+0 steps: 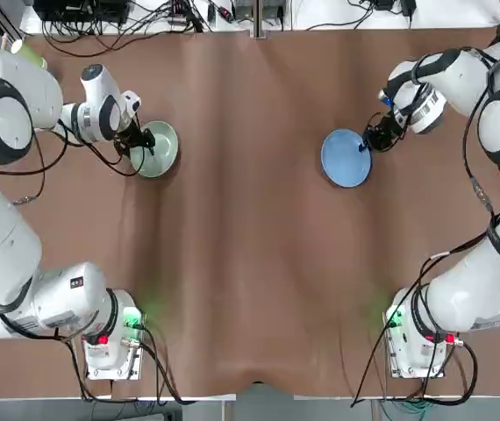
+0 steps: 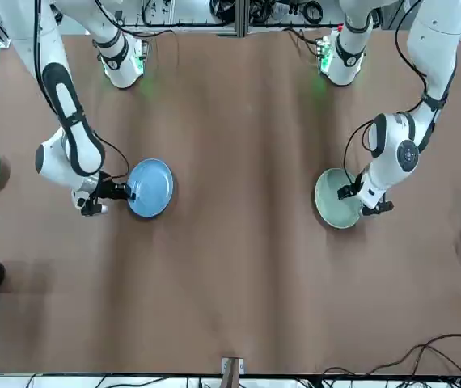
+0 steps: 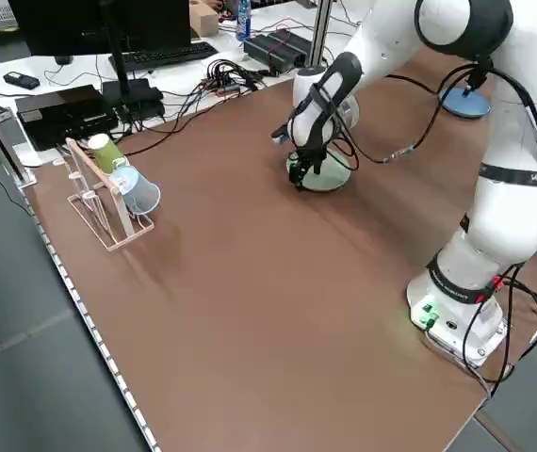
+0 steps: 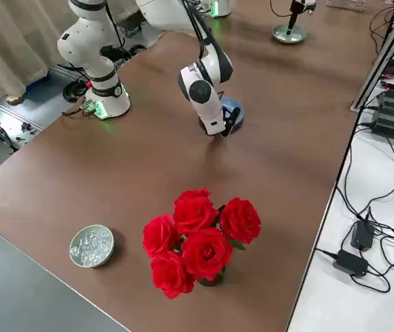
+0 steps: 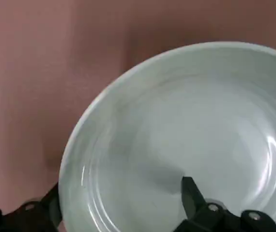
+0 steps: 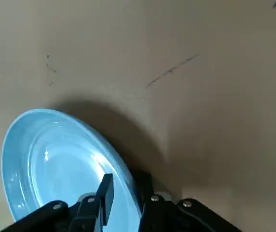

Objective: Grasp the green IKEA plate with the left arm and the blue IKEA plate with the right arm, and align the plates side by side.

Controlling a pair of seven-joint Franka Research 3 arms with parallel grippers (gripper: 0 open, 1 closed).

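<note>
The green IKEA plate point(image 1: 162, 151) lies flat on the brown table at the far left. My left gripper point(image 1: 143, 140) is at its outer rim and open. In the left wrist view one finger point(image 5: 190, 195) is inside the green plate point(image 5: 176, 121) and the other is outside the rim. The blue IKEA plate point(image 1: 345, 160) sits at the far right. My right gripper point(image 1: 375, 139) is shut on its outer rim. In the right wrist view the fingers point(image 6: 106, 191) pinch the edge of the blue plate point(image 6: 51, 159), which is tilted with a shadow beneath it.
A wooden rack point(image 3: 108, 202) with a green cup and a pale blue cup stands near the table's left edge. Red roses point(image 4: 197, 238) and a small pale green bowl point(image 4: 92, 245) sit at the right edge. Cables and electronics point(image 1: 127, 17) lie beyond the far edge.
</note>
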